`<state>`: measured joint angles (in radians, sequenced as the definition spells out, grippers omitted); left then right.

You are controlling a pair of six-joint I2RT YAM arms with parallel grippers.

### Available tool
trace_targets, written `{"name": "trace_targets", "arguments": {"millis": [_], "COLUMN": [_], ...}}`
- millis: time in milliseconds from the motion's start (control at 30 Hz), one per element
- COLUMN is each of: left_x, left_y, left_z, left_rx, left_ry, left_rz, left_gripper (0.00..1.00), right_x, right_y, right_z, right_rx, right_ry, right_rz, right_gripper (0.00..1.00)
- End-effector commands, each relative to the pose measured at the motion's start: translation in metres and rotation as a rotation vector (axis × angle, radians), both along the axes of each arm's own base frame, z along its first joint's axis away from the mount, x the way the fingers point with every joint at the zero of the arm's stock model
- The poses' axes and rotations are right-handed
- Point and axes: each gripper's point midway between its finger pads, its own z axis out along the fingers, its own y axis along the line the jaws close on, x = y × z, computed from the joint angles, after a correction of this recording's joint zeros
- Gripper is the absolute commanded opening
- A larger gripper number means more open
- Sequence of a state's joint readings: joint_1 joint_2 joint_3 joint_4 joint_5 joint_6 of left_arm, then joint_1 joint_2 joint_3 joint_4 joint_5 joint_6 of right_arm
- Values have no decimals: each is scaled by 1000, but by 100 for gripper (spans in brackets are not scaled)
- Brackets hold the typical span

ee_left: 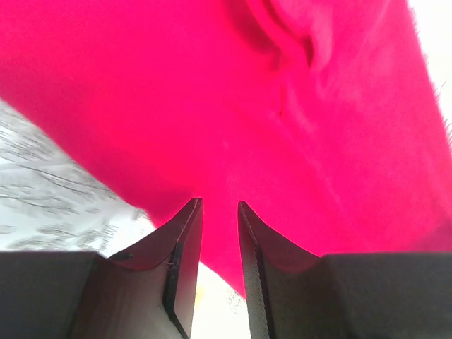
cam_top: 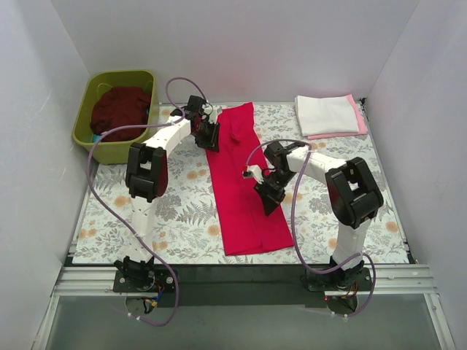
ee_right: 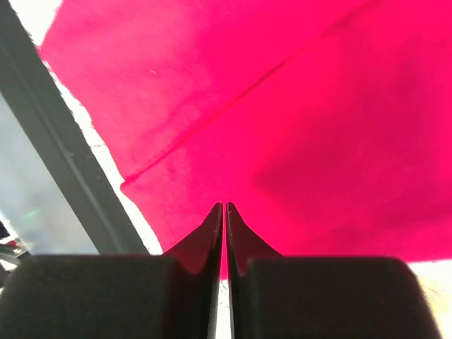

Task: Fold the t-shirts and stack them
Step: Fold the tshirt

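Crimson shirt (cam_top: pixel 237 211) lies as a long strip; white shirt (cam_top: pixel 326 114) tops pink shirt (cam_top: pixel 360 120); maroon shirt (cam_top: pixel 120 109) bunched.

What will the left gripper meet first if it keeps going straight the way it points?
The red shirt. In the wrist view its cloth fills the path just beyond the left gripper, whose fingers stand slightly apart. How near it is stays unclear.

Plain white walls (cam_top: pixel 233 44) surround a grey-and-orange floral table cloth (cam_top: pixel 175 211).

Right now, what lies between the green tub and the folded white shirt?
Top view: the left gripper and the far end of the crimson t-shirt, on floral tablecloth.
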<state>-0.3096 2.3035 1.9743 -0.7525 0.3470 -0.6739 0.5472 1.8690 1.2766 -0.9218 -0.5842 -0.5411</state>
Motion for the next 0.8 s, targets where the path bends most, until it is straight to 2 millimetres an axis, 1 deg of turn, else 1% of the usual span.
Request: {"name": "trace_targets", "arguments": {"millis": [0,33,67,100,133,200,233,267,300,367,433,533,567,600,633,667,700,733,767], "left_x": [-20,-23,-25,-22,-23,-21,-16,-15,-12,-5,-3,4,6,7,12,10,13,12,10], "left_y": [-11,-13,-13,-14,-15,-16,-17,-18,-18,-21,-24,-26,-26,-27,-29,-29,-33,-33,-33], "left_z": [-8,-13,-24,-26,-35,-43,-42,-50,-52,-56,-58,-50,-38,-27,3,14,35,75,95], "left_rx": [-29,-31,-22,-18,-12,-1,-4,-1,-2,-6,-12,-21,-28,-39,-64,-73,-103,-126,-139], "left_ry": [76,95,116,115,131,138,133,146,147,143,150,124,99,69,-1,-24,-81,-161,-206], "left_rz": [-28,-32,-33,-32,-33,-29,-25,-22,-14,-11,-11,-23,-32,-58,-70,-84,-113,-125,-141], "left_gripper": [25,24,24,23,23,23,23,23,23,23,23,27,28,34,39,44,53,58,64], "right_x": [-5,-8,-13,-15,-23,-29,-36,-40,-41,-43,-39,-35,-31,-29,-24,-19,-13,-2,6], "right_y": [-4,-4,-5,-4,-1,4,9,12,17,28,38,46,48,49,51,52,53,53,52], "right_z": [-19,-23,-26,-30,-32,-37,-37,-40,-40,-40,-32,-16,-1,8,22,44,58,72,97], "right_rx": [-48,-50,-58,-54,-42,-31,-14,-8,1,31,74,126,166,189,220,259,281,281,317], "right_ry": [36,48,71,82,112,149,176,202,220,266,287,279,245,227,194,119,61,-29,-150], "right_rz": [-26,-28,-39,-40,-38,-48,-42,-44,-53,-59,-75,-71,-72,-72,-71,-60,-51,-46,-24], "right_gripper": [7,6,4,4,4,3,3,3,3,4,5,14,22,27,34,37,39,47,51]}}
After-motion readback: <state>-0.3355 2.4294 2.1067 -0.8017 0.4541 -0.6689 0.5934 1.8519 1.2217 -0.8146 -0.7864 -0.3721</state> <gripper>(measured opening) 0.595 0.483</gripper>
